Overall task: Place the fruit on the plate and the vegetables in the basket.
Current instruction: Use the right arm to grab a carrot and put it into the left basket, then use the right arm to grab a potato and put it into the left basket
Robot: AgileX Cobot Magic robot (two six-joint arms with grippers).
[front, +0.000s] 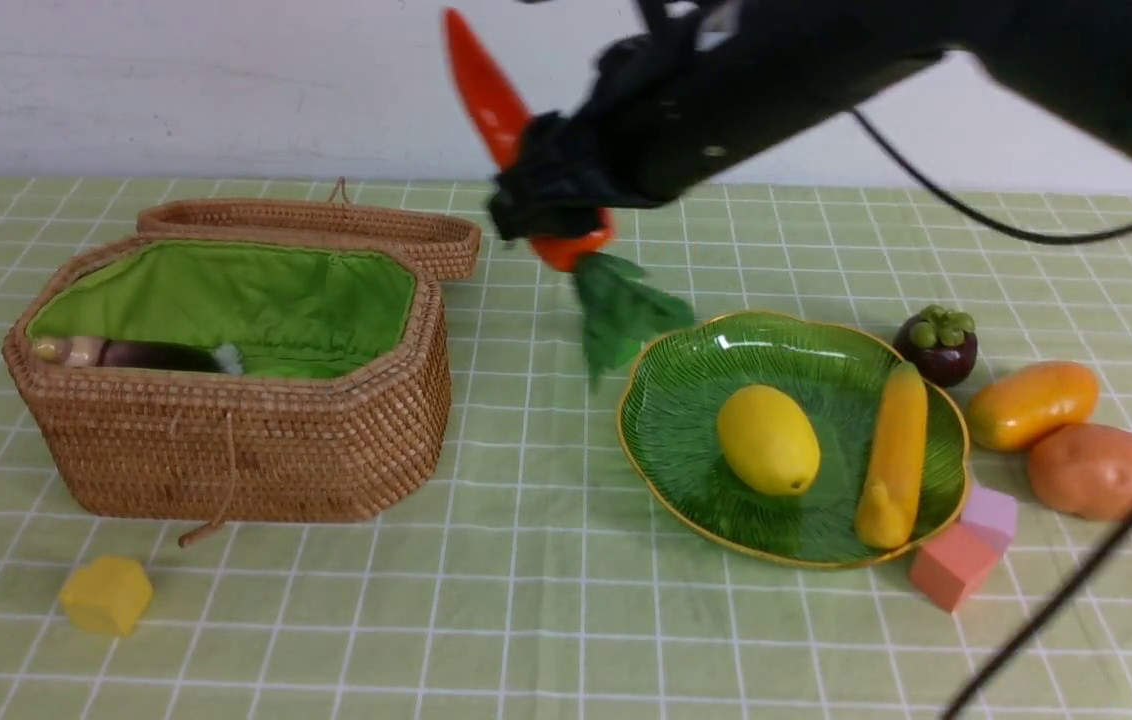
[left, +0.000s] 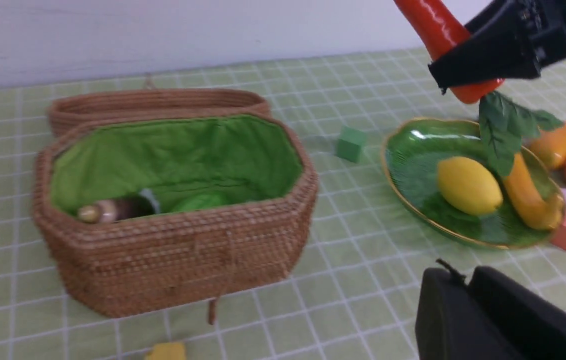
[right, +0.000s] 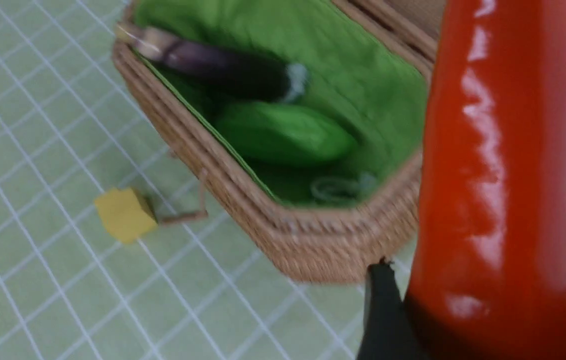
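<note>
Right hand [front: 551, 215] pinches the red-orange pepper [front: 486, 90] up in the air, between the basket [front: 226, 450] and the plate [front: 686, 400]. It looks mid-carry to me; next it should swing left over the basket and let go. The basket holds the eggplant [front: 151, 355] and the green gourd [right: 283, 135]. The plate carries the lemon [front: 768, 440] and the banana [front: 896, 450].

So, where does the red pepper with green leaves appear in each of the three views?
Front view: the pepper is in the air, upper middle, clamped by the right end effector.
Left wrist view: pepper in the air near the plate's far rim.
Right wrist view: pepper close up, in front of the basket.
Shared landmark: the open basket.
</note>
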